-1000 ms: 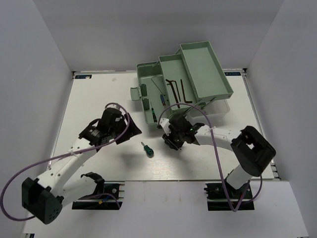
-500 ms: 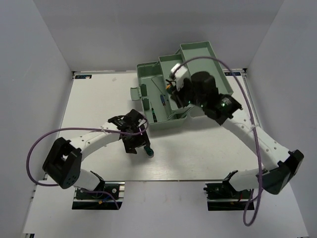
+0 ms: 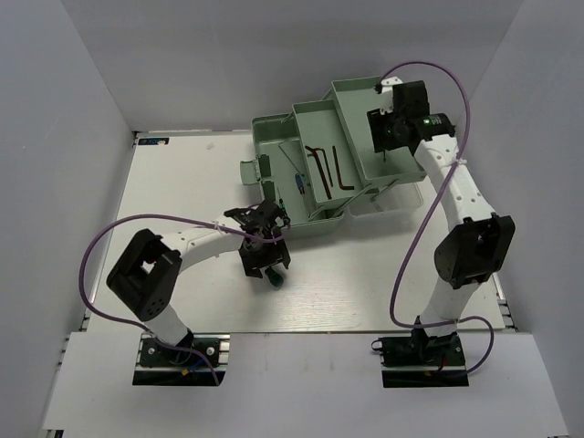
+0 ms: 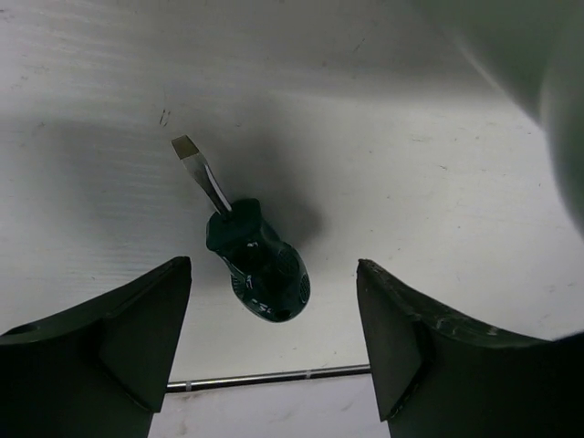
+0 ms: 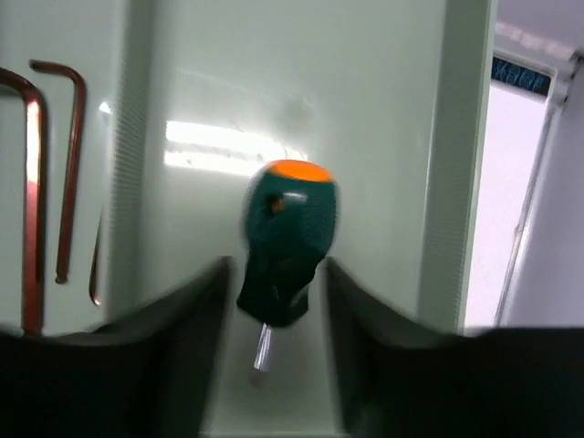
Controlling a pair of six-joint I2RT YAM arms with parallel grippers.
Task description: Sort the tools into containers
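While the left gripper (image 4: 274, 269) straddles a stubby screwdriver (image 4: 257, 263) on the table (image 4: 411, 137), jaws wide, the right gripper (image 5: 278, 266) — over the far tray (image 5: 210, 91) — releases an orange-capped screwdriver (image 5: 287, 228).

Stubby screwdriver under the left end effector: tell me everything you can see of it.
The stubby screwdriver has a short, bulbous dark green handle that looks like glossy plastic, with a faintly textured butt. A short bright metal shaft ends in a flat blade. It lies flat on the white table, with the blade pointing up and left in the left wrist view, and casts a soft shadow. It sits between the open fingers of the left end effector, and neither finger touches it.
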